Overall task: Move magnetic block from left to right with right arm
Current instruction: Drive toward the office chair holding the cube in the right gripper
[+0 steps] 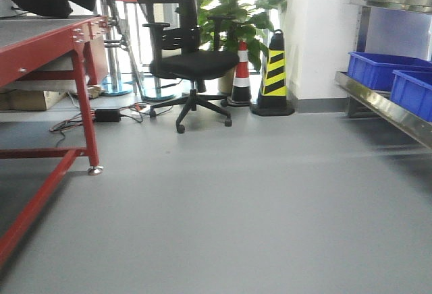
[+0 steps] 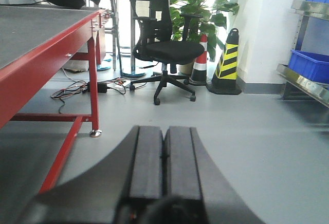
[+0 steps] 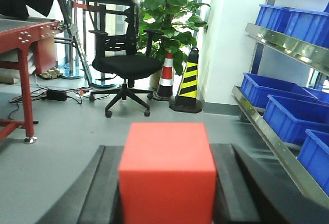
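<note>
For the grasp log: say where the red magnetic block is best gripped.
Grip the magnetic block by its left and right faces, coming straight on from the camera's side. Those faces are flat and parallel, and the right hand flanks them squarely.

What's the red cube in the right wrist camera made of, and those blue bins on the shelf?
The magnetic block looks like matte plastic or painted material: even red, no gloss, grain or seams; I can't tell which. The blue bins look like moulded plastic: uniform colour, thick rims, slight sheen.
</note>
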{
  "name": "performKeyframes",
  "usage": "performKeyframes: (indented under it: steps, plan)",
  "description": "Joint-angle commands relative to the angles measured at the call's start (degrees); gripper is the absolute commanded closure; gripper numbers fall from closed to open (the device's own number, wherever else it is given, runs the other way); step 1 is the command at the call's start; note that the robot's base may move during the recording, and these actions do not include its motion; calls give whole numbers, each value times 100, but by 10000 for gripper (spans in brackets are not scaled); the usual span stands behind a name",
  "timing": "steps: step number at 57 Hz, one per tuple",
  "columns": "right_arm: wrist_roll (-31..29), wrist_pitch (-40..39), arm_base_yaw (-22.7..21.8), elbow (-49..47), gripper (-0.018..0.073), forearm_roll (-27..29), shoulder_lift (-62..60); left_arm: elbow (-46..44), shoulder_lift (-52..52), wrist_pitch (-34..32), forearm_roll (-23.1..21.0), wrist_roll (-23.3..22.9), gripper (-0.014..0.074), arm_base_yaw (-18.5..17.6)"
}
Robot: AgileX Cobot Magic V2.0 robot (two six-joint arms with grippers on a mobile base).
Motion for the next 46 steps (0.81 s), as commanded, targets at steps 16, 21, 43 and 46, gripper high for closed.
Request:
performKeyframes:
  steps: [16,21,43,46]
  plan:
    - [-52,-489,-26,-168,313,-64,69,46,-61,-473,-15,-43,722,-29]
    - [-52,-489,-26,-168,313,-64,69,46,-61,-473,-15,-43,722,-29]
    - [-52,-489,-26,-168,313,-64,69,46,-61,-473,-15,-43,722,-29]
    - [-52,-489,-26,-168,313,-64,69,46,-61,-473,-15,-43,722,-29]
